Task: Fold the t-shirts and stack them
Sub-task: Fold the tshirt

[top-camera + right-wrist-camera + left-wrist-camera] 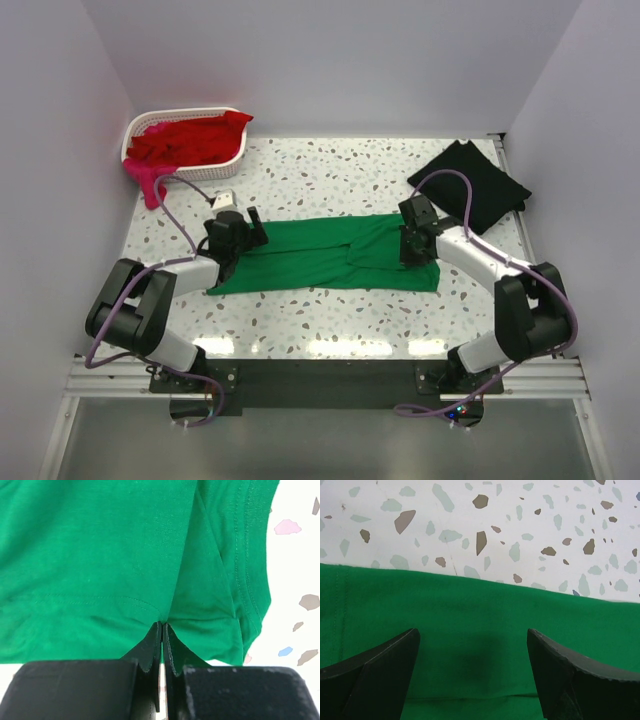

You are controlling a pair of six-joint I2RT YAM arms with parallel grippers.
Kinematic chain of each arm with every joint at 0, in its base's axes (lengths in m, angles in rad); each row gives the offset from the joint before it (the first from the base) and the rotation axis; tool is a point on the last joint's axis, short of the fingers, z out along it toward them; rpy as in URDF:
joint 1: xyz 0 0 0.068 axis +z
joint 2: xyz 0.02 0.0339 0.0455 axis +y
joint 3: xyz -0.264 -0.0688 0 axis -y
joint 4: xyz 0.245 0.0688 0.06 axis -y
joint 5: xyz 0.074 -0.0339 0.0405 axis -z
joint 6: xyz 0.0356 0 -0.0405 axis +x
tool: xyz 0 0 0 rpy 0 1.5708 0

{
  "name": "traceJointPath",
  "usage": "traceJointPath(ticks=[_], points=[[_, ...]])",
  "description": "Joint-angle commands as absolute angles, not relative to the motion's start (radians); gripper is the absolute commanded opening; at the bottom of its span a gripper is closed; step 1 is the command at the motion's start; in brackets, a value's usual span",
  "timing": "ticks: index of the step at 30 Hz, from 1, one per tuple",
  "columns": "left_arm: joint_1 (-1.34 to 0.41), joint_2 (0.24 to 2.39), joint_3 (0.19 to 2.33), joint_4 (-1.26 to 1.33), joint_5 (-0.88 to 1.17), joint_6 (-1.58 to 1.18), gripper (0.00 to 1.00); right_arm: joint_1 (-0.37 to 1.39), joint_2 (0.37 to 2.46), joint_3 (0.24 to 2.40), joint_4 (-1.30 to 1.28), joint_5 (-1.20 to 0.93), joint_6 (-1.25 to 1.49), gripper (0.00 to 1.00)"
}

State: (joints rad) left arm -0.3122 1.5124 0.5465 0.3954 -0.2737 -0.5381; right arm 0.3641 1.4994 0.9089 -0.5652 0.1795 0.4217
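A bright green t-shirt (pixel 320 255) lies folded into a long band across the middle of the table. My left gripper (pixel 248 236) hovers over its left end, fingers wide apart with only flat green cloth (pixel 470 605) below and nothing between them (pixel 472 634). My right gripper (pixel 410 245) is at the shirt's right end. In the right wrist view its jaws (pixel 162 626) are pressed together, pinching a pucker of the green cloth (pixel 100 555) near the hem. A black t-shirt (pixel 470 185) lies folded at the back right. Red t-shirts (pixel 190 140) fill the basket, and a pink one (pixel 148 183) hangs over its side.
The white lattice basket (pixel 200 173) stands at the back left corner. White walls close in the table on the left, back and right. Speckled tabletop (pixel 330 180) shows between the green shirt and the back wall.
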Motion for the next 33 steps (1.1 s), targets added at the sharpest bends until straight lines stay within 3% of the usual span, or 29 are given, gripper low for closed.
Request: traceJointPath(ticks=[1,30,33], points=[[-0.304,1.502,0.574,0.433,-0.287,-0.526,0.93,0.36,1.45,0.9,-0.6,0.161,0.425,0.0],[-0.291,1.479,0.561,0.431,-0.265,-0.531,0.94,0.362,1.414,0.825,-0.617,0.103,0.445,0.0],[-0.288,1.479,0.561,0.431,-0.265,-0.532,0.94,0.362,1.408,0.824,-0.617,0.1,0.445,0.04]])
